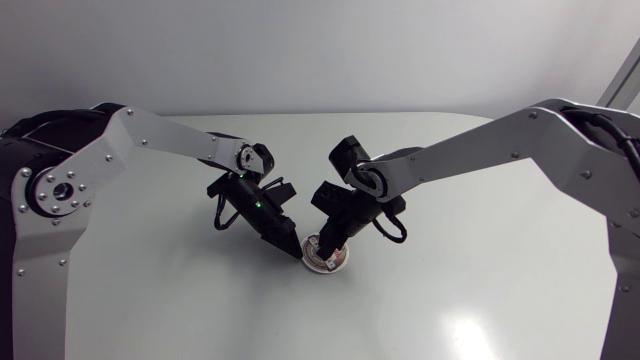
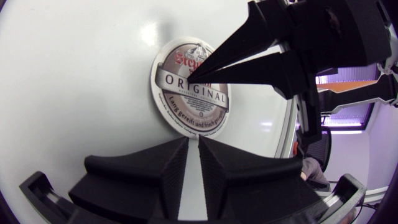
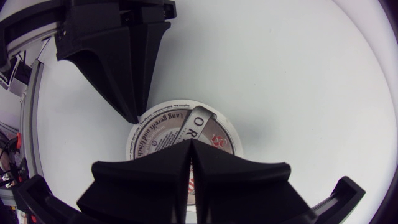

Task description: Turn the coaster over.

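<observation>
The round printed coaster (image 1: 336, 262) lies flat on the white table (image 1: 480, 280), near the middle. My right gripper (image 1: 325, 247) comes down on it from above, shut, with its tips resting on the printed face (image 3: 217, 134). In the right wrist view its fingers (image 3: 189, 142) meet with no gap. My left gripper (image 1: 300, 252) points at the coaster's left edge, its tips just at the rim (image 2: 193, 142). Its fingers are drawn nearly together with only a thin slit and nothing between them. In the left wrist view the coaster (image 2: 186, 109) lies just ahead, under the right gripper (image 2: 193, 76).
Both arms lean in over the table's middle and meet at the coaster. The table's far edge runs behind them.
</observation>
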`<state>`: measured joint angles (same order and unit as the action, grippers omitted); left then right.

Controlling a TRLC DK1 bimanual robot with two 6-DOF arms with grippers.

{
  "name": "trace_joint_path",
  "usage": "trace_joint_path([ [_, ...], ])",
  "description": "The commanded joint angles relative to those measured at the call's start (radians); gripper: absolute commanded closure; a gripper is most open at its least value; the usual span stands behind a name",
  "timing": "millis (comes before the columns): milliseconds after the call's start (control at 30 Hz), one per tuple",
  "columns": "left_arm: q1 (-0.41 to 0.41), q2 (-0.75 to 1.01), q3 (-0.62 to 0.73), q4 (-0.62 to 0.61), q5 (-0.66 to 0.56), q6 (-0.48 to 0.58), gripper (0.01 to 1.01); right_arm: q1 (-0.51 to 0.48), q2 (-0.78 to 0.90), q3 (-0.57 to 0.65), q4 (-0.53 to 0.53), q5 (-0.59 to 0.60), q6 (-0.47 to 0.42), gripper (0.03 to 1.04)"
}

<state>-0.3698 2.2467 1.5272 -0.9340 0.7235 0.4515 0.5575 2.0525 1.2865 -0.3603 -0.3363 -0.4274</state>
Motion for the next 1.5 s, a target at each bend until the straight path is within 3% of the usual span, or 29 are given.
trace_joint_path([
  [0, -0.015, -0.03, -0.006, 0.043, 0.048, -0.027, 0.913, 0.021, 0.038, -0.053, -0.022, 0.0, -0.001, 1.02],
  [567, 0.026, -0.035, 0.028, 0.109, 0.051, -0.076, 0.954, 0.03, -0.026, -0.075, -0.034, -0.001, 0.003, 1.02],
  [867, 0.045, -0.073, 0.007, 0.109, 0.036, -0.063, 0.949, -0.042, -0.127, -0.088, -0.057, -0.013, -0.019, 1.02],
  [1067, 0.063, -0.096, -0.01, 0.084, 0.011, -0.048, 0.941, 0.007, -0.048, -0.018, -0.072, -0.01, -0.002, 1.02],
  [1200, 0.1, -0.127, -0.044, 0.081, 0.008, -0.03, 0.939, 0.019, -0.117, -0.061, -0.086, -0.007, -0.002, 1.02],
  [1467, 0.103, -0.133, -0.068, 0.08, 0.008, -0.013, 0.938, -0.054, -0.186, -0.165, -0.1, -0.004, -0.057, 1.02],
])
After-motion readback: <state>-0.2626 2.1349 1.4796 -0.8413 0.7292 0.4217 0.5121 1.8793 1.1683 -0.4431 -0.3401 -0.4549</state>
